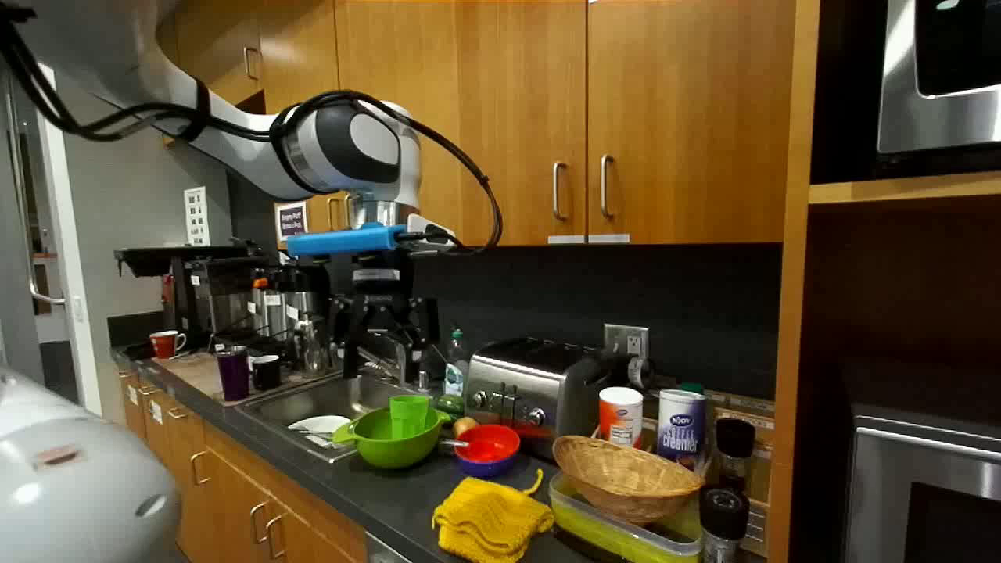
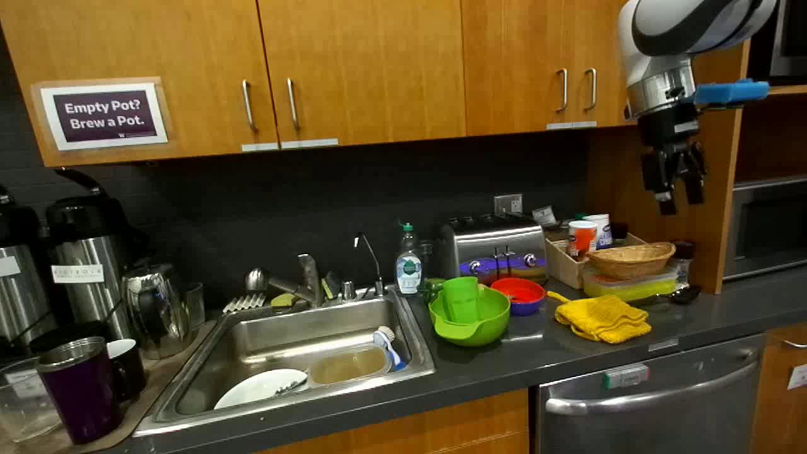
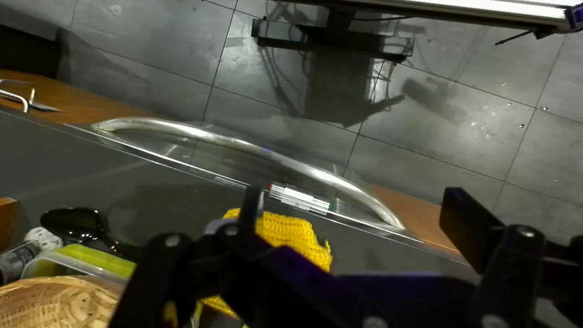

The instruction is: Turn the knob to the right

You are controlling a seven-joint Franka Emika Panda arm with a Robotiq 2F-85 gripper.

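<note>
Black two-fingered claw (image 2: 681, 197) hangs above dark countertop (image 2: 536, 347), jaws wide apart, gripping nothing, presumably high for clearance. Well away: round silvery knobs (image 2: 530, 259) on front of boxy metal toaster (image 2: 479, 243), facing out, likely for easy reach. Which one's wanted? Can't tell.

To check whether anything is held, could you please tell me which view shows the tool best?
The wrist view: the tool is nearest there, its fingers wide apart, holding nothing. Both exterior views show it smaller, in midair.
</note>
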